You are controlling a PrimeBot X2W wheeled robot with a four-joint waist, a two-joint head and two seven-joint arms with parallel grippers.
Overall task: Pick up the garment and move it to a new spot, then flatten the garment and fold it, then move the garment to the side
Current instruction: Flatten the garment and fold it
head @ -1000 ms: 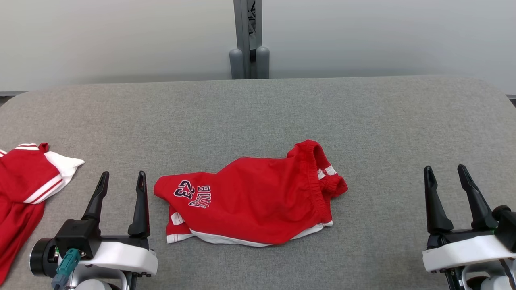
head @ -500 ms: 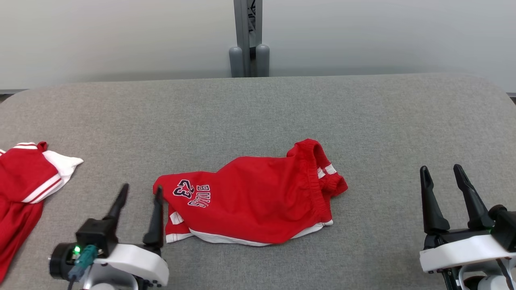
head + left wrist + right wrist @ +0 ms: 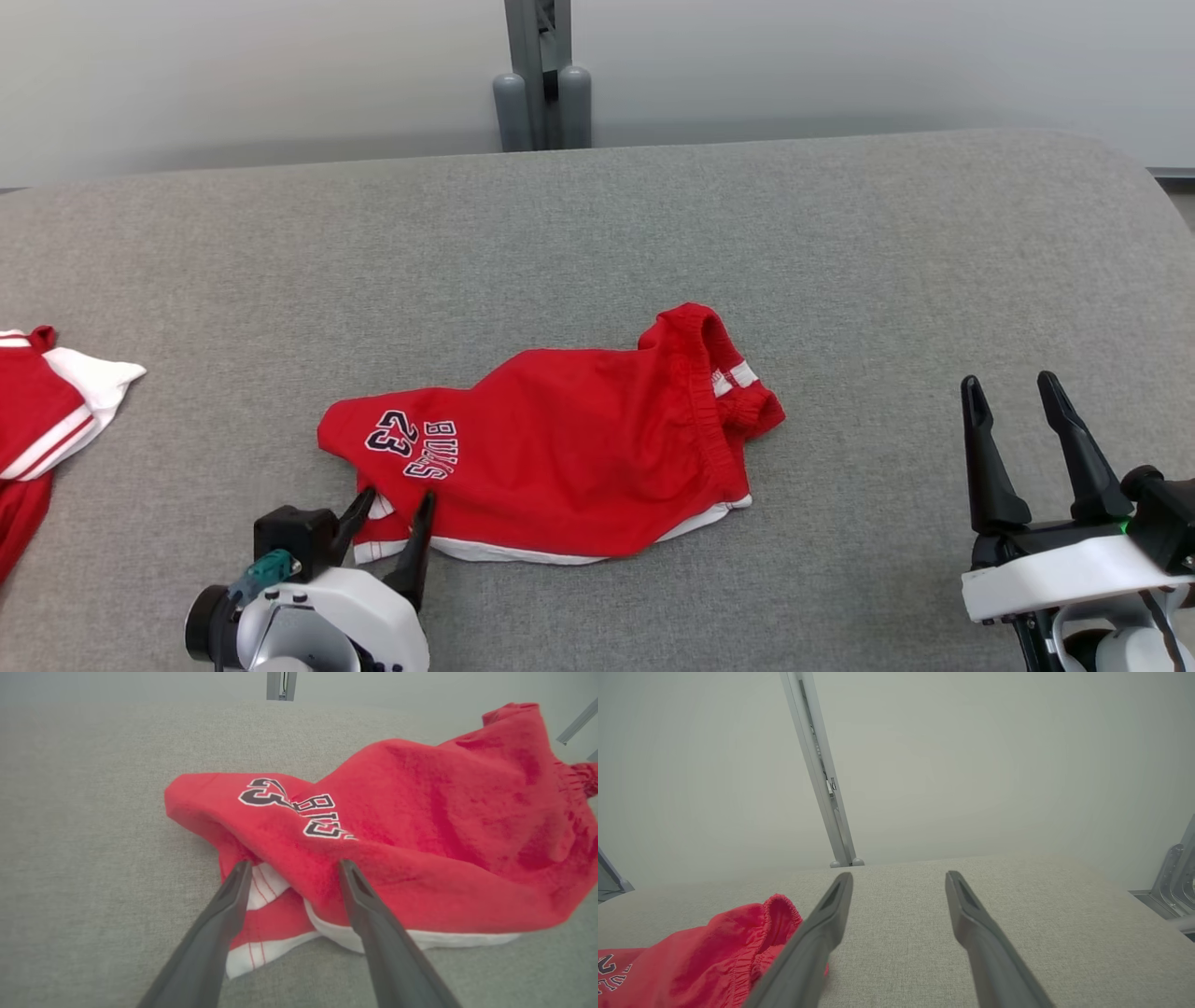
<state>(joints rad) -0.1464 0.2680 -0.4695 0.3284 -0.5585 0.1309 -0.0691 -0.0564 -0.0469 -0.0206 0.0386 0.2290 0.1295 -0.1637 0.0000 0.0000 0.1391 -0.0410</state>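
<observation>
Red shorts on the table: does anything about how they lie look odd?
The red shorts lie crumpled: waistband bunched at their right end, a white-trimmed hem tucked under by the open left gripper. No damage visible.

Test lab; grey padded table [image 3: 597,233]; blank wall [image 3: 840,65]

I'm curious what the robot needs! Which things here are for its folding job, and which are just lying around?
For the job:
- crumpled red fabric shorts with white trim and number 23
- left gripper, open at their near hem
- right gripper, open, off to the side
- grey fabric-covered table

Just lying about:
- second red-and-white garment at the table's left edge
- grey metal post behind the table
</observation>
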